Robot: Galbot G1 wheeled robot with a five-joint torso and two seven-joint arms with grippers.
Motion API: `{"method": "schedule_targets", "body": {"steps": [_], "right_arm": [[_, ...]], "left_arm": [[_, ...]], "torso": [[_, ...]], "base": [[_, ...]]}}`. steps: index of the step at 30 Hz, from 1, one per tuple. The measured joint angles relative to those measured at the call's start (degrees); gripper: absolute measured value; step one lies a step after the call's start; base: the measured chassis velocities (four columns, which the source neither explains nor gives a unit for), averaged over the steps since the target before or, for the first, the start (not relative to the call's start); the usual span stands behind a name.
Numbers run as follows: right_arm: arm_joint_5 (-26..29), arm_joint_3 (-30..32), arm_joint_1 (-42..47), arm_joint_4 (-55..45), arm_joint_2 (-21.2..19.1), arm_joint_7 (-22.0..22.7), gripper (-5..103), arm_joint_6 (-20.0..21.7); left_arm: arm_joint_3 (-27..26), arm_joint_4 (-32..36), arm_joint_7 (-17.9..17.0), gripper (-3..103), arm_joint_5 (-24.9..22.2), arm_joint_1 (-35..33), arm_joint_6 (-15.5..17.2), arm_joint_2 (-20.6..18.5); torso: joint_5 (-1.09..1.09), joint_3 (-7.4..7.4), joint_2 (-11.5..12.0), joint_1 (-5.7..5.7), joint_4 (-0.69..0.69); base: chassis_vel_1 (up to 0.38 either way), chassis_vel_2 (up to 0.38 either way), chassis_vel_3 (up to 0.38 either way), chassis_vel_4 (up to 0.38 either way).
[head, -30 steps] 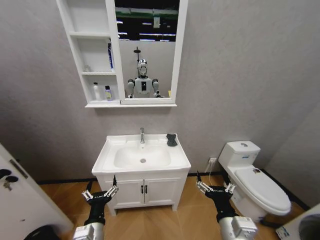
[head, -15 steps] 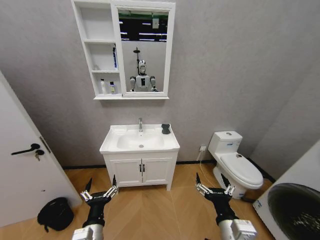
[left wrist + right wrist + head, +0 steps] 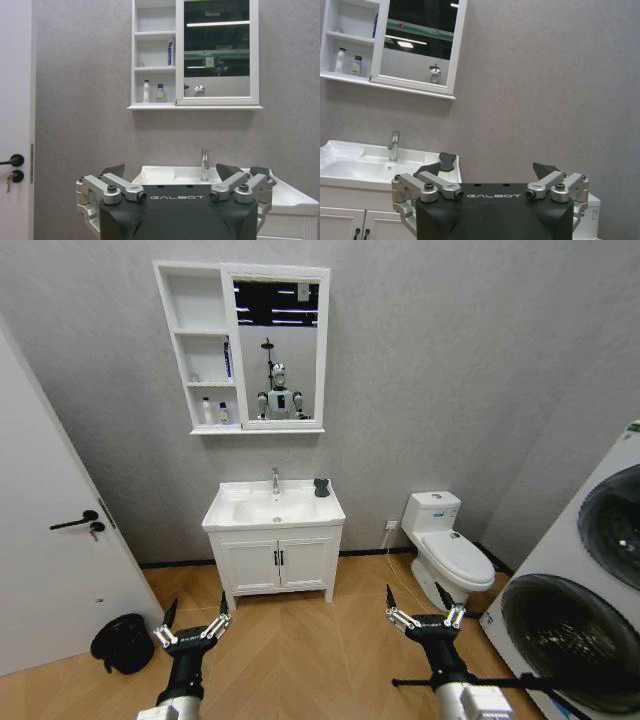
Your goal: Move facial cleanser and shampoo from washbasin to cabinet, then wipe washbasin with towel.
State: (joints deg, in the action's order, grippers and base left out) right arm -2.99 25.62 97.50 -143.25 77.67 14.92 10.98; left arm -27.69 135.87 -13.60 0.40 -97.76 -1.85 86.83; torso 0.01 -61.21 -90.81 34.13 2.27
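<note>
The white rectangular ceramic washbasin (image 3: 274, 508) stands well off at twelve o'clock from the robot, against the grey wall, with wooden floor between. Its rim is bare but for the chrome tap (image 3: 275, 480) and the small dark grey folded towel (image 3: 321, 487), which lies at the back corner, at about two o'clock from the bowl. On the white wall-mounted cabinet (image 3: 197, 348) above, two small bottles (image 3: 214, 412) stand in the lowest niche and a blue tube (image 3: 228, 358) in the middle one, so the moving part looks done.

The left claw (image 3: 189, 631) and the right claw (image 3: 425, 616) hang low over the floor, both spread wide and empty.

Judging by this, wiping is what remains. To do it well, close on the surface squarely, stop within arm's reach, and take the towel with the right claw, which is on its side, clear of the tap.
</note>
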Motion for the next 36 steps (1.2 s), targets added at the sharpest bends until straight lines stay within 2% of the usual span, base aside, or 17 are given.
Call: {"method": "schedule_targets", "body": {"steps": [18, 27, 36], "right_arm": [[0.02, 0.04, -0.03, 0.01, 0.00, 0.16, 100, 0.15], [0.06, 0.01, -0.03, 0.01, 0.00, 0.18, 100, 0.18], [0.09, 0.03, -0.03, 0.01, 0.00, 0.22, 100, 0.21]], "left_arm": [[0.09, 0.62, -0.01, 100, 0.67, -0.96, -0.08, 0.44], [0.64, -0.12, -0.86, 100, 0.54, -0.20, -0.90, 0.78], [0.72, -0.29, -0.39, 100, 0.49, -0.10, 0.05, 0.81]], "torso": [[0.00, 0.02, -0.02, -0.07, 0.02], [-0.04, 0.03, -0.03, -0.06, 0.04], [0.00, 0.02, -0.02, -0.06, 0.04]], "base": [[0.003, 0.015, -0.002, -0.014], [0.119, 0.107, -0.100, -0.120], [0.005, 0.006, -0.009, -0.001]]}}
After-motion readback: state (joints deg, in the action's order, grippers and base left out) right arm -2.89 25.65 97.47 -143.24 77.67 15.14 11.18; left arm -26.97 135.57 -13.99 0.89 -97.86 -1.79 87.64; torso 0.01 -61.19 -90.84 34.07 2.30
